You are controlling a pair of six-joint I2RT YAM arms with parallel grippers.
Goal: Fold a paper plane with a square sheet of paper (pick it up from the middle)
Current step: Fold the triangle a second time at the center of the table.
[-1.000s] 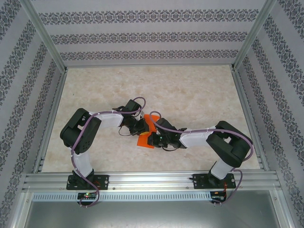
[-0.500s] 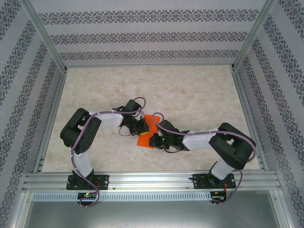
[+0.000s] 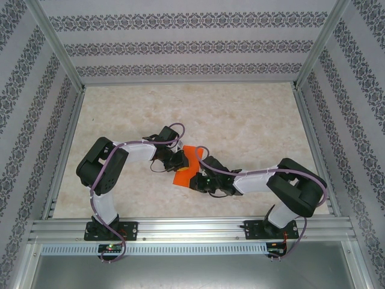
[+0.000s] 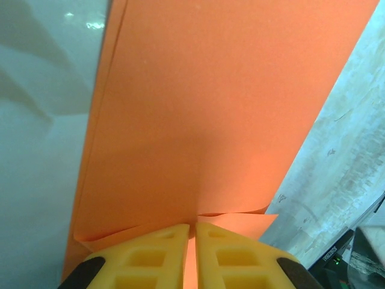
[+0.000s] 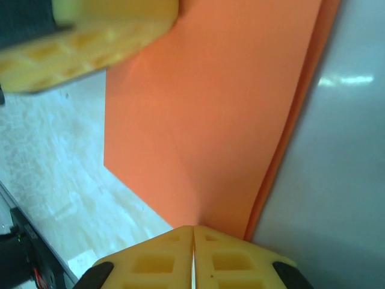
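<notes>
The square sheet of paper (image 3: pixel 183 176) is bright orange and folded over into layers, lying on the marble table between both arms. My left gripper (image 3: pixel 179 161) is shut on its edge; in the left wrist view the yellow fingertips (image 4: pixel 194 232) pinch the sheet (image 4: pixel 210 108), and a small flap curls beside them. My right gripper (image 3: pixel 197 179) is shut at the opposite edge; its tips (image 5: pixel 194 232) slide along the fold (image 5: pixel 216 108), pressing it. The left gripper's yellow finger (image 5: pixel 90 42) shows at the top of the right wrist view. The paper plane is still being folded.
The marble table (image 3: pixel 240 120) stretches away behind the arms. Patterned walls (image 3: pixel 192 45) with metal posts close it in on three sides. An aluminium rail (image 3: pixel 192 229) carrying both arm bases runs along the near edge.
The right arm's elbow has drawn back toward the near edge and its wrist has turned, shifting slightly the same way along the sheet. The left arm has stayed put. Only the left grip holds.
</notes>
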